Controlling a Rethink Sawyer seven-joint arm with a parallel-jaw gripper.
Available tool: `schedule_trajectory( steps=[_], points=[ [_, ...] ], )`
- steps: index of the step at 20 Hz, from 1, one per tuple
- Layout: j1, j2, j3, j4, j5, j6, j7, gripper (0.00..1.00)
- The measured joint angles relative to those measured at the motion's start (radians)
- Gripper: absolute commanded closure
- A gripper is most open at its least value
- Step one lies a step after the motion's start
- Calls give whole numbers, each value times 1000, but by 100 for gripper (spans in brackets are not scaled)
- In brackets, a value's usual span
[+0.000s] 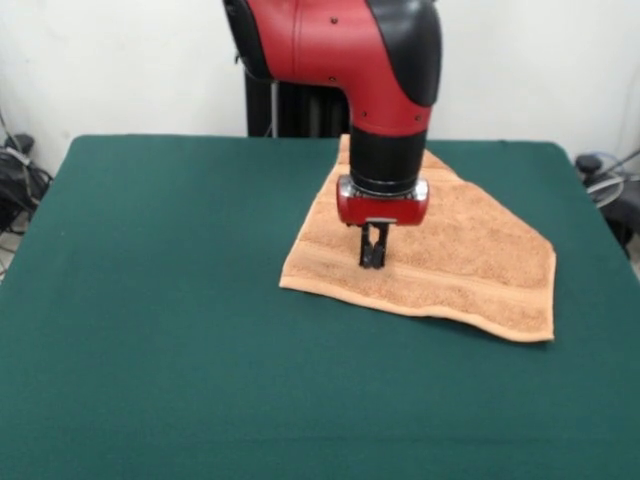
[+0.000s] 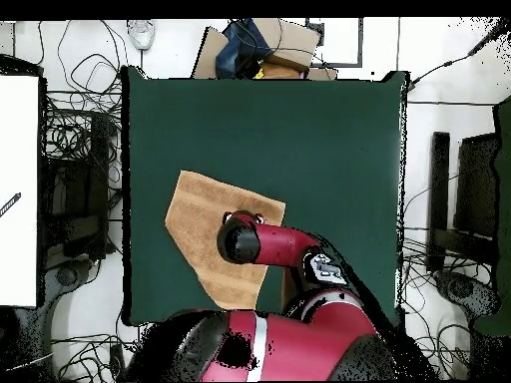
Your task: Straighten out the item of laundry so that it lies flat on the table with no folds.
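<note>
The item of laundry [image 1: 460, 250], a light orange-tan towel, lies on the far right part of the dark green table [image 1: 150, 300]. Its far right side ends in a slanted edge, as if a corner is turned under. A woven band runs along its near edge. My gripper [image 1: 373, 262] points straight down over the towel's left half, its tips resting on the cloth just behind the band. The fingers [image 1: 367, 245] stand close together, shut; whether they pinch cloth I cannot tell. From overhead the towel [image 2: 198, 224] shows beside the arm's wrist, which hides the gripper, on the table [image 2: 319, 130].
The arm's black pedestal [image 1: 290, 105] rises behind the table's far edge. Cables [image 2: 75, 150] and dark equipment [image 2: 464, 194] crowd the floor on both sides. Cardboard boxes [image 2: 264, 50] sit beyond the edge opposite the robot. A white board [image 2: 18, 190] stands at the overhead view's left.
</note>
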Motion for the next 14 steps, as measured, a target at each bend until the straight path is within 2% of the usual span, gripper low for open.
schedule_trajectory(
  steps=[14],
  points=[
    [-71, 0, 7, -15, -12, 36, 0, 100]
  ],
)
